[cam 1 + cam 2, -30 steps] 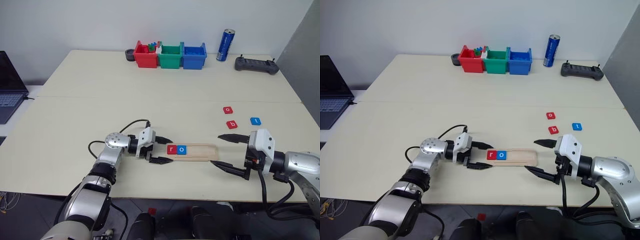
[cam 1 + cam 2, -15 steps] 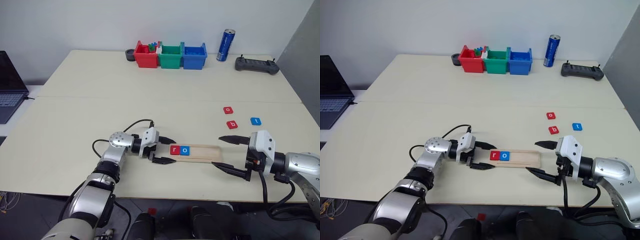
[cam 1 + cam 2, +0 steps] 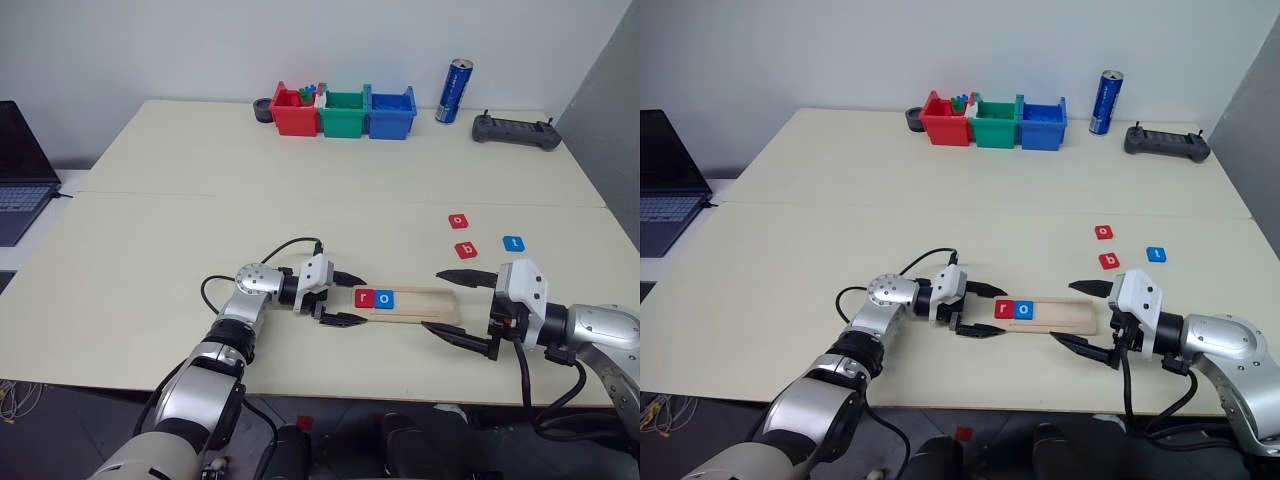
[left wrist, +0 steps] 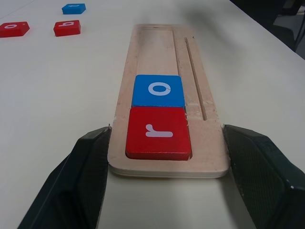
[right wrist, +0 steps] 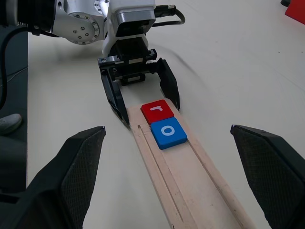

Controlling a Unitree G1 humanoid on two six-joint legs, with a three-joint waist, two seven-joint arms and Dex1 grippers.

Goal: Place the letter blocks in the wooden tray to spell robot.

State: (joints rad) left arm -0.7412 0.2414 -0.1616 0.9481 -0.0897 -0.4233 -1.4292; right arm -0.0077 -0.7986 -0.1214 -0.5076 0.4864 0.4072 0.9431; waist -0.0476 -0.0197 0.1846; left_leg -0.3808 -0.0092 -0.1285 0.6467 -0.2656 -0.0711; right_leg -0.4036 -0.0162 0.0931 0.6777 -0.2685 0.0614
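Note:
The wooden tray (image 3: 425, 303) lies near the table's front edge. Two letter blocks sit side by side at its left end: a red r (image 3: 364, 297), then a blue o (image 3: 385, 298). My left gripper (image 3: 361, 298) is shut on that end, one finger (image 4: 90, 162) on each long side. My right gripper (image 3: 434, 301) stands open around the tray's right end, its fingers well apart from the wood. Three loose blocks lie farther back on the right: a red o (image 3: 457, 220), a red b (image 3: 465, 250) and a blue t (image 3: 513, 242).
Red (image 3: 291, 112), green (image 3: 342, 112) and blue (image 3: 390, 110) bins stand in a row at the table's back, with a blue can (image 3: 454, 90) and a black controller (image 3: 514, 129) to their right. A laptop (image 3: 20, 170) sits off the table's left side.
My left gripper has slid to the right with the tray and its two blocks, bringing the tray's right end in between the right gripper's fingers. The right gripper has stayed put.

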